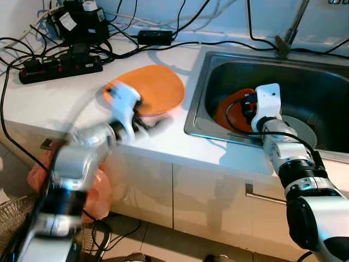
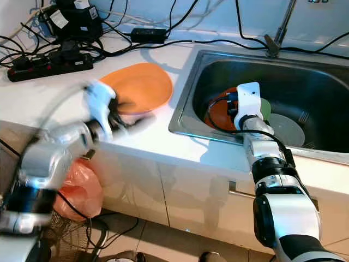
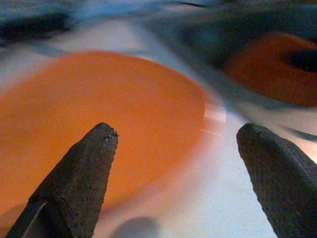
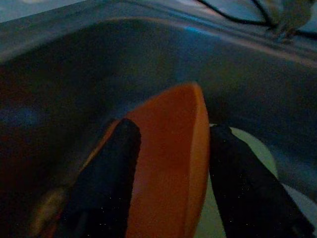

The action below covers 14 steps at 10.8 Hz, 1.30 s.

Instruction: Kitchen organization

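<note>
**Orange plates at the sink and on the counter**

Steel sink sits to my right, sunk into a white counter. Inside it I count three dishes: one orange plate in the sink standing on edge against the near left wall, one pale round plate lying flat on the sink floor, and a sliver of a green dish behind my wrist. My right gripper reaches down into the sink, one black finger on each side of the tilted orange plate, still apart around it.

On the counter to the left of the sink lies one more orange plate, flat and alone. My left gripper hovers at its near edge, blurred with motion, fingers spread wide apart and holding nothing.

At the far left of the counter I see one black power strip, a black box and tangled black cables. Below the counter on the left hangs one orange plastic bag.
</note>
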Available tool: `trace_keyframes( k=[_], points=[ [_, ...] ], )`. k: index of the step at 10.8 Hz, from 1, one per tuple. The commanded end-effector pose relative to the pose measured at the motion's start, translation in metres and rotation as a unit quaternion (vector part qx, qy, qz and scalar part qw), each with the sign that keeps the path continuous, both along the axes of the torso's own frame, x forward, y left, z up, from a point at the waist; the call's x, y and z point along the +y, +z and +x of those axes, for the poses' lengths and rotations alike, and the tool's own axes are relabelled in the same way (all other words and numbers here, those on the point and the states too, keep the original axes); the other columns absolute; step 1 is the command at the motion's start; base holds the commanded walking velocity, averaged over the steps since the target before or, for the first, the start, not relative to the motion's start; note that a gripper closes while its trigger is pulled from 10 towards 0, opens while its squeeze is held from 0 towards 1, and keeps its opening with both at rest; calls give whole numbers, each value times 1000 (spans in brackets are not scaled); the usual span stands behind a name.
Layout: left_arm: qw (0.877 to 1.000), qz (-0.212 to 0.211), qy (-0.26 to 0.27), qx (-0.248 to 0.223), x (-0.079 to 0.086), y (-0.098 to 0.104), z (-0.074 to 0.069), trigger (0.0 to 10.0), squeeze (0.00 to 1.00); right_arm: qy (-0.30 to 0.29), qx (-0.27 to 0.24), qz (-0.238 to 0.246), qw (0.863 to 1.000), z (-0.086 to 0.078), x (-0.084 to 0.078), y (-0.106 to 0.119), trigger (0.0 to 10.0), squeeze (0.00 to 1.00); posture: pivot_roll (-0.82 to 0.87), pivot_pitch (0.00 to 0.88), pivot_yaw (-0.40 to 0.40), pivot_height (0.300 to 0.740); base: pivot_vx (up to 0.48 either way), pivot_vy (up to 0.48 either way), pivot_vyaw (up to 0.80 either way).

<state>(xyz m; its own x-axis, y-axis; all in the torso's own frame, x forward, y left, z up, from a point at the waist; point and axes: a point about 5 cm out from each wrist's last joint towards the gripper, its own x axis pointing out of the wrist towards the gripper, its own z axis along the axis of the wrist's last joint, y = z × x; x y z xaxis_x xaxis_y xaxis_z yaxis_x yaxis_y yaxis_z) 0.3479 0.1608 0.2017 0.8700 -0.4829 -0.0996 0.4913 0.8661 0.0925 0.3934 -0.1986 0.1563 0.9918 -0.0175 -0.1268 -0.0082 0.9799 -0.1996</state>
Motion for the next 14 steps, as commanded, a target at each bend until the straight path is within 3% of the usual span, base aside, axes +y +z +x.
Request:
trace_keyframes(
  k=[1, 2, 3, 4, 7, 9, 10, 11, 13, 14],
  points=[
    [996, -3, 79, -38, 21, 13, 8, 10000, 0, -23, -43, -21, 999, 2, -5, 14, 10000, 1000, 156, 64, 12, 740, 0, 0, 0],
    [992, -14, 118, -51, 31, 17, 10, 10000, 153, -39, -79, -33, 996, 2, -9, 25, 10000, 1000, 154, 62, 13, 740, 0, 0, 0],
    [986, -13, 155, -65, 43, 19, 11, 10000, 153, -49, -146, -54, 987, 1, -9, 45, 10000, 1000, 154, 60, 12, 740, 0, 0, 0],
    [981, -15, 183, -68, 50, 19, 12, 10000, 0, -50, -186, -63, 979, 0, -8, 56, 10000, 1000, 154, 59, 10, 740, 0, 0, 0],
    [962, -6, 266, -61, 73, 12, 12, 10000, 0, -44, -226, -58, 971, -2, -1, 66, 10000, 1000, 158, 58, 10, 740, 0, 0, 0],
    [951, -42, 307, -15, 86, -1, 11, 10000, 0, -23, -232, -6, 972, -4, 10, 70, 10000, 1000, 160, 57, 12, 740, 0, 0, 0],
    [949, -98, 299, 35, 83, -11, 16, 10000, 0, 55, -236, 69, 968, -8, 34, 75, 10000, 890, 156, 54, 14, 740, 0, 0, 0],
    [944, -150, 285, 67, 77, -16, 21, 10000, 0, 144, -233, 93, 957, -17, 58, 79, 10000, 59, 149, 52, 18, 740, 0, 0, 0],
    [943, -200, 250, 90, 63, -14, 29, 10000, 0, 284, -183, 111, 935, -42, 87, 74, 10000, 0, 131, 54, 24, 740, 0, 0, 0],
    [941, -219, 238, 103, 59, -14, 32, 10000, 0, 318, -158, 108, 928, -50, 89, 69, 10000, 0, 123, 53, 24, 740, 0, 0, 0]
  ],
)
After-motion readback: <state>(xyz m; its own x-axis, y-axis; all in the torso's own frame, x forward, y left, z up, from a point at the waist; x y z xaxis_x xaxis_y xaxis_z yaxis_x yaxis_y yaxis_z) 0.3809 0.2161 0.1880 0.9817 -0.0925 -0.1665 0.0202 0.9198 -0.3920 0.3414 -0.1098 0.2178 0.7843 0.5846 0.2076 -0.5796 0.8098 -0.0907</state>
